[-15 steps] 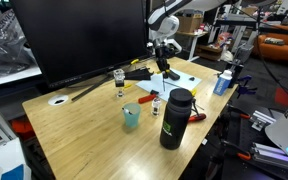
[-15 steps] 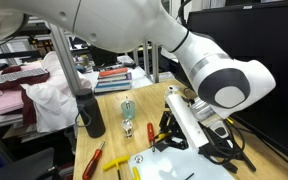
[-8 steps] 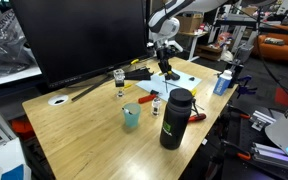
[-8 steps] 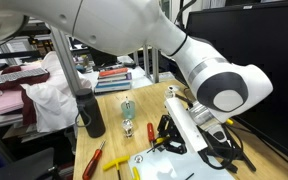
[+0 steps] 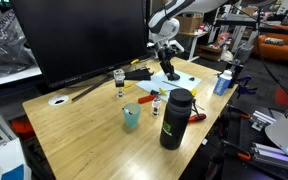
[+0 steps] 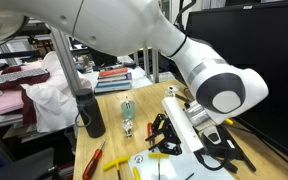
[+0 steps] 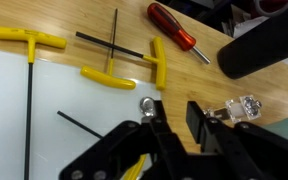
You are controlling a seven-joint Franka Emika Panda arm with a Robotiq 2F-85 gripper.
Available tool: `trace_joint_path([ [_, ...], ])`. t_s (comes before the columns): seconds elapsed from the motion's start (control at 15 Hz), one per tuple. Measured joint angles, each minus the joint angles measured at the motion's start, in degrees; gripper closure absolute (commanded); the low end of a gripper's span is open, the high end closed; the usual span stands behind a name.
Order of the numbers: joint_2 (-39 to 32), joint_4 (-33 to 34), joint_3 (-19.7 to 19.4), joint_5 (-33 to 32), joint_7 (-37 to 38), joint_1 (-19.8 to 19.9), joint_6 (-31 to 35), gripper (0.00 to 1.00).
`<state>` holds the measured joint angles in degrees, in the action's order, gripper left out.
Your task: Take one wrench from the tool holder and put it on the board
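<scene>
White board (image 7: pixel 24 110) runs off the wrist view's left edge, yellow-handled wrenches (image 7: pixel 109 78) lying across its border. The gripper (image 7: pixel 174 115) hangs parted and empty over bench (image 7: pixel 94 20) beside it. Black tool holder (image 5: pixel 137 72) sits near, small and indistinct.

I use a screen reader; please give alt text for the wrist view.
A black gripper reaches in from the bottom edge over a wooden table. Yellow T-handled wrenches lie on and beside a white board, with a red screwdriver beyond them.
</scene>
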<state>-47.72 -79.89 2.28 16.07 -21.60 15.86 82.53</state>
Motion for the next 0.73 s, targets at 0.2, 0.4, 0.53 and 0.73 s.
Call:
trace_joint_path([
  [0.2, 0.0, 0.0, 0.0, 0.0, 0.0, 0.0, -0.9, 0.27],
  [0.4, -0.1, 0.1, 0.0, 0.0, 0.0, 0.0, -1.0, 0.30],
  [0.53, -0.3, 0.1, 0.0, 0.0, 0.0, 0.0, -1.0, 0.27],
  [0.73, -0.4, 0.1, 0.0, 0.0, 0.0, 0.0, -1.0, 0.27],
])
